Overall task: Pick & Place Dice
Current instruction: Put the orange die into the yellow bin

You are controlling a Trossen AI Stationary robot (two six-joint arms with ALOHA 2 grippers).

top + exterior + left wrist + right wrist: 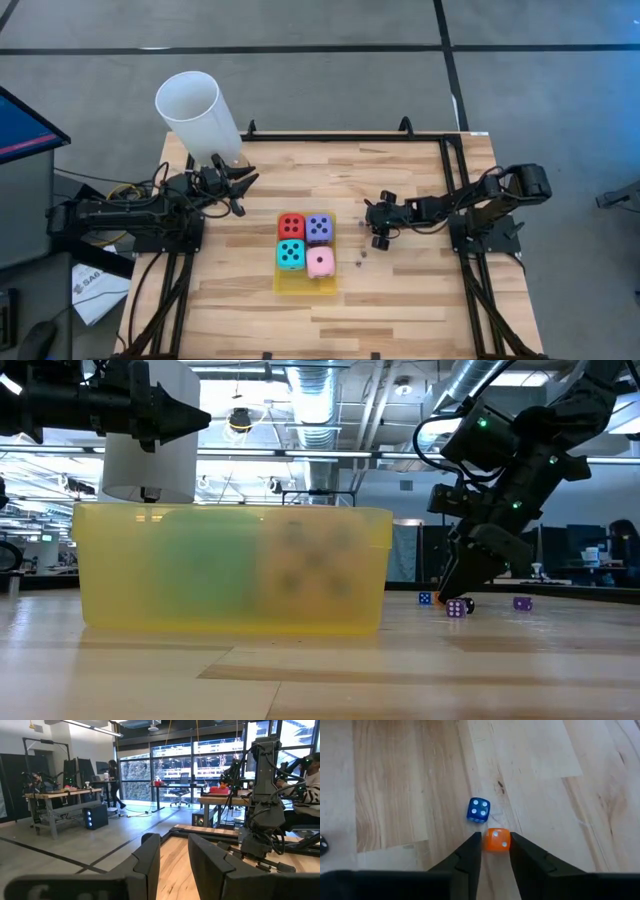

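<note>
Blurring hides the big dice inside the yellow tray [230, 570] at table level; from above, red die [291, 226], purple die [319, 227], cyan die [290, 254] and pink die [320, 262] fill it. Right end effector [495, 841] reaches low over the table [420, 300], fingers narrowly apart around a tiny orange die [497, 840], blue die [478, 810] just beyond. Left end effector [174, 851] hangs slightly open by the white cup [197, 116].

1. Even overhead light is falling on the wooden table [400, 290], casting only soft shadows.
2. In the low view, ceiling lamps are glaring and the yellow tray [230, 570] is blurring close up.
3. Daylight is streaming through windows in the left wrist view.
</note>
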